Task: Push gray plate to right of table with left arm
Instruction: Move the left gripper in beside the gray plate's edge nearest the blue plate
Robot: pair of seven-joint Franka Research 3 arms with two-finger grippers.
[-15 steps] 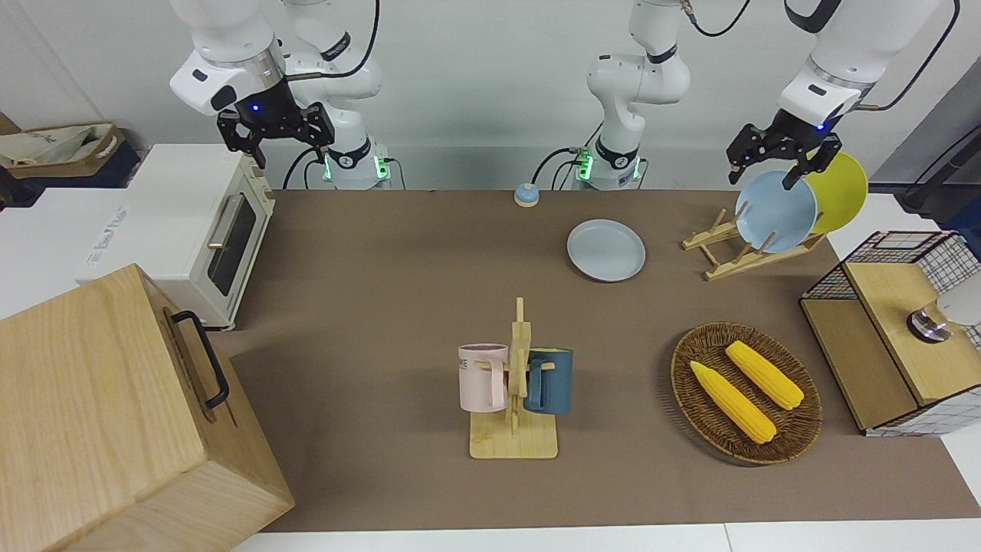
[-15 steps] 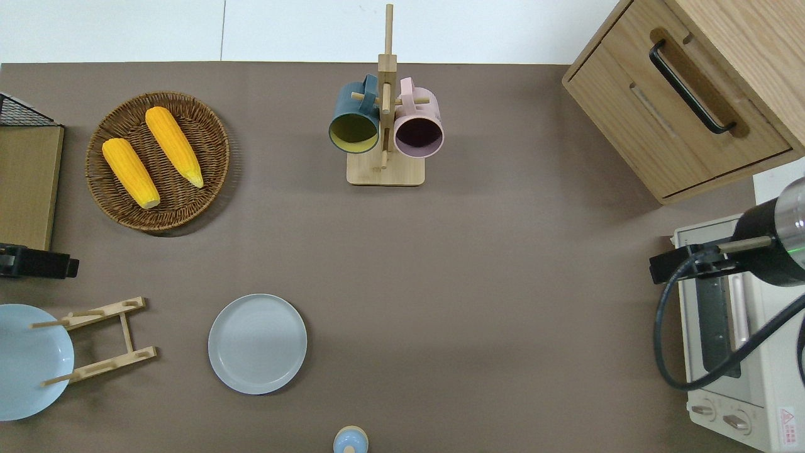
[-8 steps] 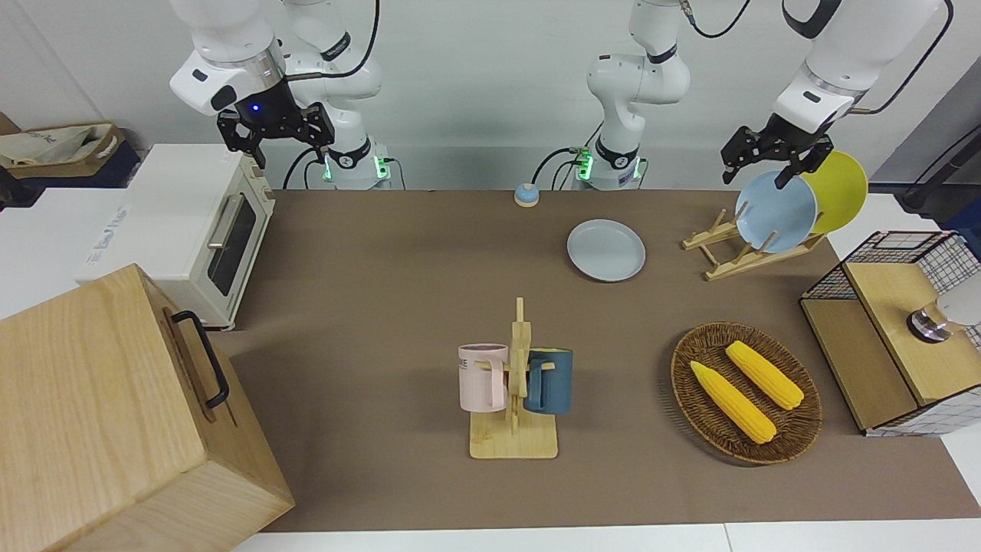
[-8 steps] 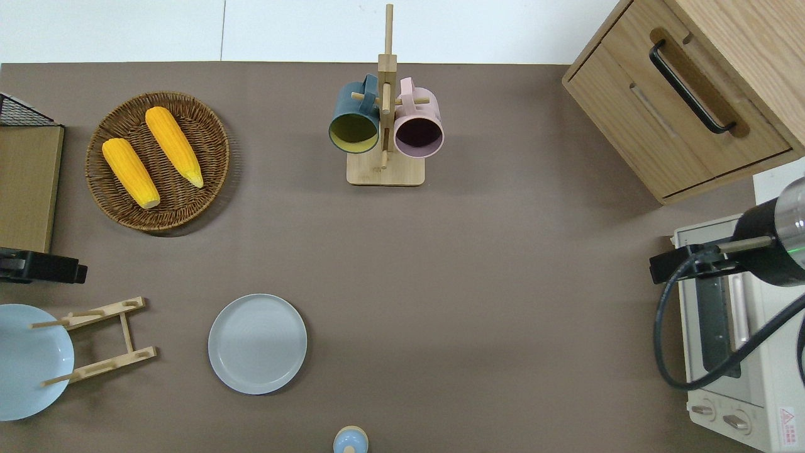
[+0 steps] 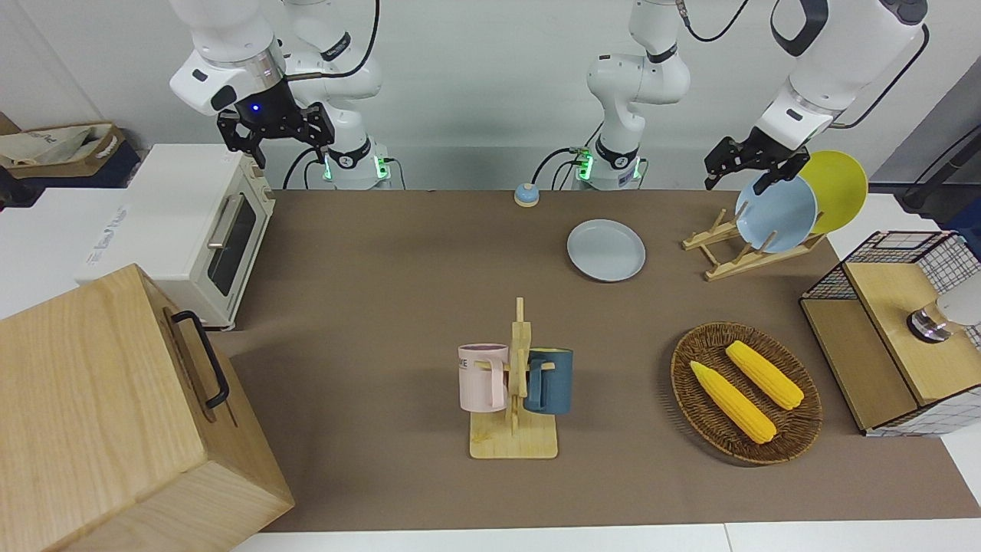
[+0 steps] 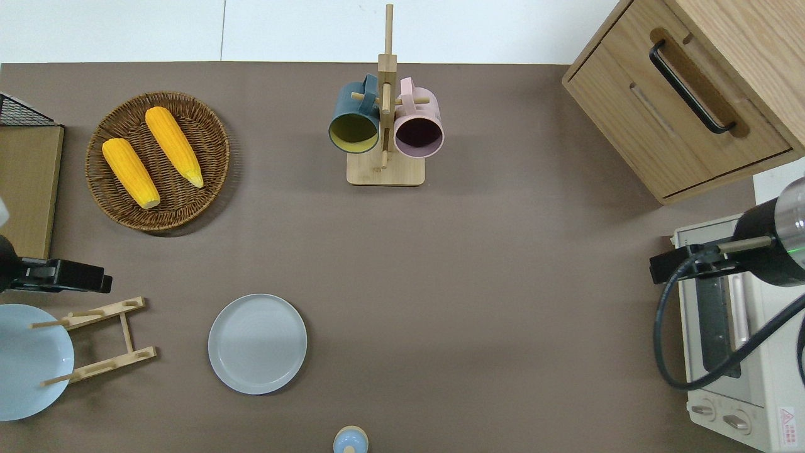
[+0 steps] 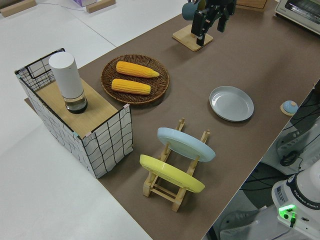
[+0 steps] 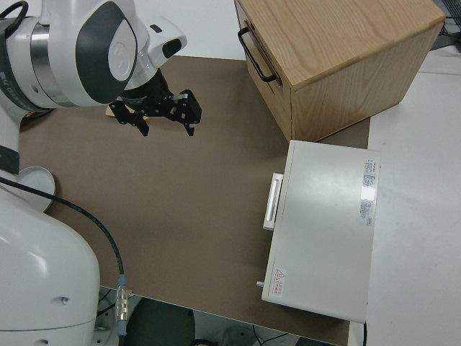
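Note:
The gray plate [image 5: 606, 250] lies flat on the brown table [image 5: 383, 268], near the robots' edge; it also shows in the overhead view [image 6: 258, 343] and the left side view [image 7: 231, 103]. My left gripper [image 5: 739, 172] is open and empty, up in the air. From overhead, the left gripper [image 6: 94, 283] is over bare table beside the dish rack [image 6: 94, 340], toward the left arm's end from the plate and apart from it. It also shows in the left side view [image 7: 209, 22]. My right gripper [image 5: 274, 146] is open, empty and parked.
The dish rack holds a sky-blue plate [image 5: 775, 211] and a yellow plate [image 5: 839, 188]. A wicker basket [image 5: 797, 429] holds two corn cobs. A mug rack [image 5: 515, 383] stands mid-table, a small bell [image 5: 526, 195] at the robots' edge. A toaster oven [image 5: 191, 230] and a wooden cabinet [image 5: 115, 414] stand at the right arm's end.
My left gripper has moved from the table's end toward the middle, along the dish rack, and come down slightly. The gray plate and the right arm have not moved.

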